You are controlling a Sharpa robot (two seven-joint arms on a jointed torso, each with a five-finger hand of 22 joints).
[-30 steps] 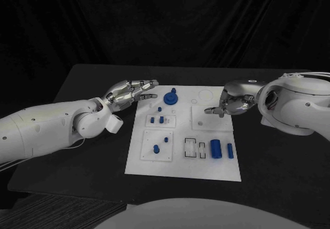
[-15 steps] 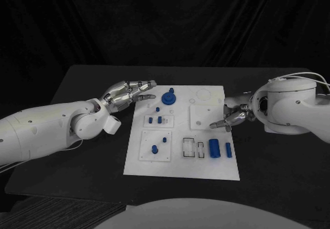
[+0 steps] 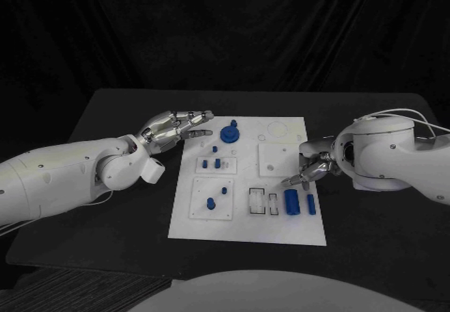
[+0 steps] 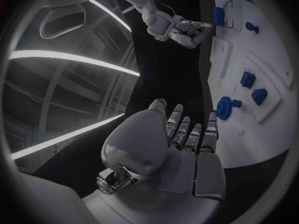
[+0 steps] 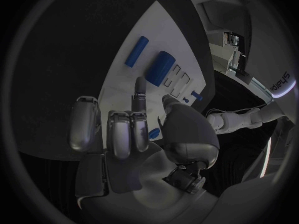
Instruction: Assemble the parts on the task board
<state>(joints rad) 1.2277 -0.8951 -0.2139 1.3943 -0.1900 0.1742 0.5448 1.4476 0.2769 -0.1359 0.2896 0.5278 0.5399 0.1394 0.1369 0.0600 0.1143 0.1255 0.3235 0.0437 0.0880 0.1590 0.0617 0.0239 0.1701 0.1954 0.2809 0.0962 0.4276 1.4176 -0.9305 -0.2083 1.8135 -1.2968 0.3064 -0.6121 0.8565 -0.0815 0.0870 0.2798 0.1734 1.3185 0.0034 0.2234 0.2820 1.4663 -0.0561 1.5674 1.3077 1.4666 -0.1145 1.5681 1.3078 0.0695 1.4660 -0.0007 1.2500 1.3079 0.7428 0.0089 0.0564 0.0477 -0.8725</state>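
Task board (image 3: 248, 224) sits mid-surface, some blue pegs seated, two blue cylinders (image 3: 292, 201) lying loose. Right hand (image 3: 309, 170) mostly curled, holding nothing, above them; left hand (image 3: 175, 125) spread, empty.

A black table (image 3: 122, 123) stands before a dark curtain (image 3: 225, 45) that hangs in folds behind it. Under the near edge of the table is a dark floor (image 3: 84, 286). Above the table, long bright light strips (image 4: 69, 59) cross the ceiling.
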